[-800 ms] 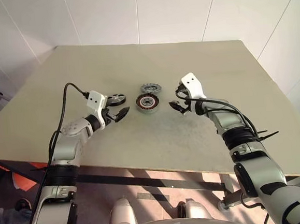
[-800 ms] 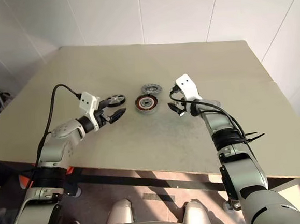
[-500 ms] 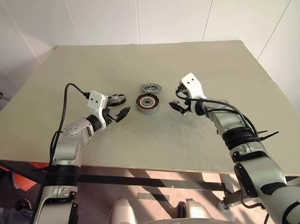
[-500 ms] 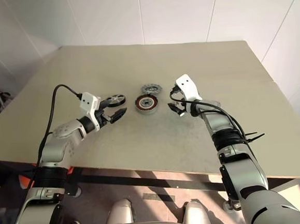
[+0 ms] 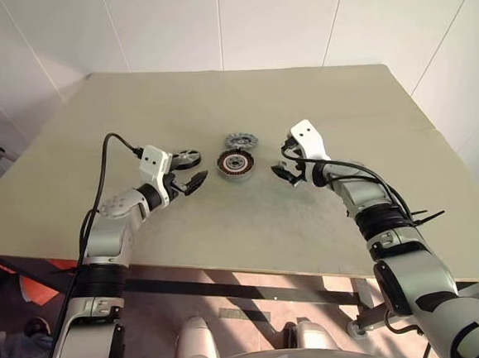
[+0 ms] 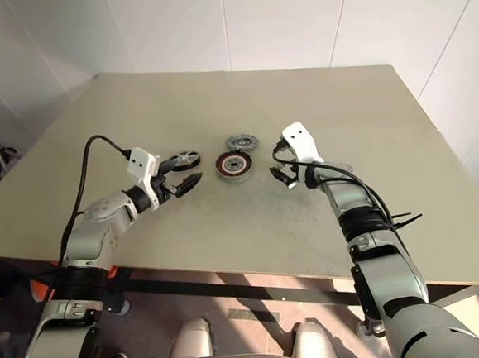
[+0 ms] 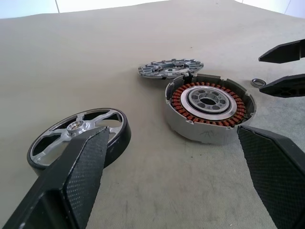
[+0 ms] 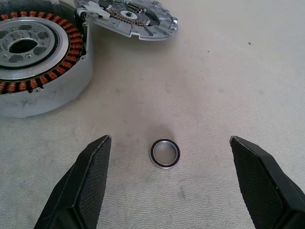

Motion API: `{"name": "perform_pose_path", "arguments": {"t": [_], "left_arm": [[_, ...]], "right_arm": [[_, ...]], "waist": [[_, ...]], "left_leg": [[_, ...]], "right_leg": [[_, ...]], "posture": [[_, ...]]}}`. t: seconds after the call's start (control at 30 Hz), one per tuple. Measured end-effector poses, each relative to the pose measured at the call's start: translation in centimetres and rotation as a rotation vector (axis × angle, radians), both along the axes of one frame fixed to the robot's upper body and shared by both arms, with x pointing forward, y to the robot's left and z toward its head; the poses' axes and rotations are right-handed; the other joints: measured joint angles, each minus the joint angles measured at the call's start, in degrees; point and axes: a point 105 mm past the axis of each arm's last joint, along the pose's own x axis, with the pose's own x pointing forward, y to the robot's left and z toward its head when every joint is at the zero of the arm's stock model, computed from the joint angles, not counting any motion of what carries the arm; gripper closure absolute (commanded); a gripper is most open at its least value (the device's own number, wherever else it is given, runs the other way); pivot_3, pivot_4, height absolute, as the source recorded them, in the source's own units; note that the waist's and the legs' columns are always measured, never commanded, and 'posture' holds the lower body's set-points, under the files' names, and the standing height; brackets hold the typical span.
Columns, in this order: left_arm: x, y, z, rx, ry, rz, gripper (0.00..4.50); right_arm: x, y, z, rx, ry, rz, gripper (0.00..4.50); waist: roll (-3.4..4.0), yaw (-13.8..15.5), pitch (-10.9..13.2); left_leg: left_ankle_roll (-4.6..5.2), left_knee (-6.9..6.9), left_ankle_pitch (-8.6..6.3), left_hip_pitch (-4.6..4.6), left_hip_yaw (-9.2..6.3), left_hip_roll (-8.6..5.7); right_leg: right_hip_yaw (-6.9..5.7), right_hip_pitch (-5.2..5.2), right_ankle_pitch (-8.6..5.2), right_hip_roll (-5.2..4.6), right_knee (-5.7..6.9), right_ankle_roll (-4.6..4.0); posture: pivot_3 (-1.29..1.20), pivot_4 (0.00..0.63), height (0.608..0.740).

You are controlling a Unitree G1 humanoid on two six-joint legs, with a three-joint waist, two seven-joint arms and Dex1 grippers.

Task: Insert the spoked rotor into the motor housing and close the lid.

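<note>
Beige worktop (image 5: pixel 252 228), carrying three round motor parts and one small loose ring. Motor housing (image 5: pixel 235 163): silvery-grey ring with copper-red windings round a pale centre, lying flat near the middle of the worktop, open side up. Lid (image 5: pixel 240 140): silvery-grey ridged disc, lying flat just behind the housing, its edge at the housing's far rim; whether they touch I cannot tell. Spoked rotor (image 5: pixel 186 158): dark wheel with open spokes and a pale hub, lying flat to the left of the housing, apart from it. Small metal ring (image 8: pixel 165 153): on the worktop to the right of the housing, clear of it. Left end effector (image 5: pixel 191 180): fingers spread wide, empty, hovering just in front of the rotor. Right end effector (image 5: pixel 282 171): fingers spread wide, empty, poised over the small ring, with the ring between its fingertips as seen from the wrist.
</note>
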Motion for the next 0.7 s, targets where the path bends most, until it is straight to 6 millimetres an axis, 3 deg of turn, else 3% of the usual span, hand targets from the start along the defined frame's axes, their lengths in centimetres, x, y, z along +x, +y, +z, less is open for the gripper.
{"name": "perform_pose_path", "arguments": {"t": [0.7], "left_arm": [[0.0,0.1,0.0,0.005,-0.001,-0.001,0.0]], "right_arm": [[-0.1,-0.3,-1.1,0.014,0.034,-0.022,0.01]], "waist": [[-0.01,0.0,0.0]], "left_leg": [[0.0,0.0,0.0,0.02,0.0,0.0]], "right_leg": [[0.0,0.01,0.0,0.0,0.02,0.0]], "posture": [[0.0,0.0,0.74]]}}
